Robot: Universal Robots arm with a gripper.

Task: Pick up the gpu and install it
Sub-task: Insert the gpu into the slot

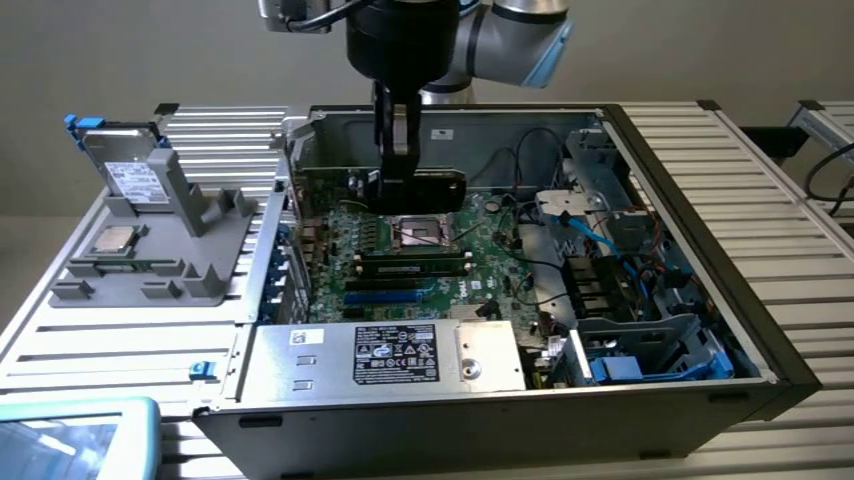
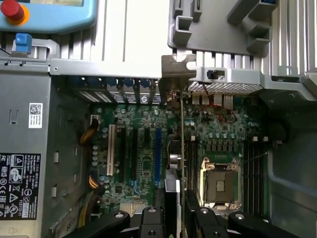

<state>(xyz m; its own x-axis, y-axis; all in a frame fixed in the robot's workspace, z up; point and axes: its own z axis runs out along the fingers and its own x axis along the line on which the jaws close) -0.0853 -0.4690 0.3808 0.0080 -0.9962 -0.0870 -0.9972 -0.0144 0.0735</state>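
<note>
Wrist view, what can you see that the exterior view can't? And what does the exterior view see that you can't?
Wrist view's extra: a red button beyond the case's edge. Exterior view's extra: the robot arm seen from outside, and a silver hard drive standing on a grey rack. Shared: the gripper shut on the gpu, held over the motherboard near the CPU socket.

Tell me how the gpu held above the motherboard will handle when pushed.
The gpu looks like a stiff flat board, so it should not flop. Held on edge in the jaws of the gripper, it may tilt if pushed off-centre. It looks thin in the wrist view, so it is probably fragile.
</note>
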